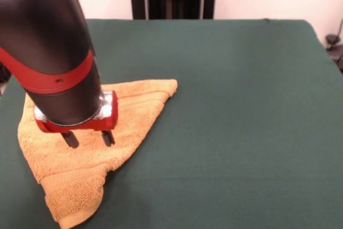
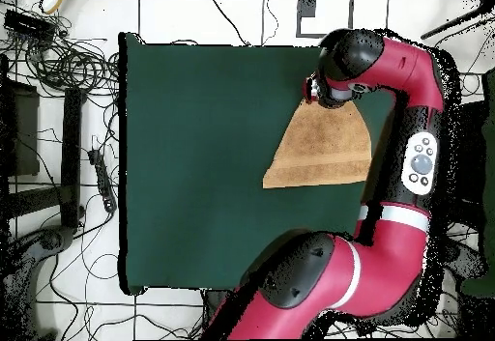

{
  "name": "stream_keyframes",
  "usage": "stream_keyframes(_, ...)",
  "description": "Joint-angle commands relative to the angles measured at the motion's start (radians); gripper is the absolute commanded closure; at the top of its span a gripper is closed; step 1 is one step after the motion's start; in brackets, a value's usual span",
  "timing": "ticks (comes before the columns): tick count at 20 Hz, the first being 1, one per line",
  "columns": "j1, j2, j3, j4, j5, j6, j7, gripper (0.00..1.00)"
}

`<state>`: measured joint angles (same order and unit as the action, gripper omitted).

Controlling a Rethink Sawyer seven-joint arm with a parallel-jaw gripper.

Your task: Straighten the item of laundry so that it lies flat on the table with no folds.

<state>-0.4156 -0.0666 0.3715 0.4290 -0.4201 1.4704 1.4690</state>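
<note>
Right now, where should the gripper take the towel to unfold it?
Probably the pointed corner of the towel toward the table middle, coming from above: the cloth lies doubled into a triangle, and that corner lies free, clear of the open gripper.

One orange towel [image 1: 91, 132] lies on one green worktop [image 1: 241, 105], under one robot arm [image 1: 51, 52] with two fingers [image 1: 108, 137].

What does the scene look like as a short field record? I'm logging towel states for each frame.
towel: golden-orange, folded into a rough triangle, not flat
towel position: near one side edge of the table
gripper: open, fingers pointing down over the towel's edge near its narrow end
contact: the fingertips do not touch the cloth
task status: folds remain
</note>
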Motion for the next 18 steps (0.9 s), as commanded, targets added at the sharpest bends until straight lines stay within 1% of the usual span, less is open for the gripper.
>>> stream_keyframes(1, 0.079, 0.066, 0.026, 0.032, 0.020, 0.044, 0.220, 0.00)
stream_keyframes(6, 0.087, 0.134, 0.085, -0.102, -0.012, 0.097, 0.184, 0.00)
stream_keyframes(9, 0.095, 0.161, 0.121, -0.164, -0.046, 0.114, 0.170, 0.00)
stream_keyframes(12, 0.099, 0.178, 0.153, -0.204, -0.082, 0.125, 0.157, 0.00)
stream_keyframes(15, 0.095, 0.189, 0.198, -0.233, -0.134, 0.144, 0.132, 0.00)
stream_keyframes(18, 0.087, 0.193, 0.277, -0.262, -0.225, 0.185, 0.103, 0.00)
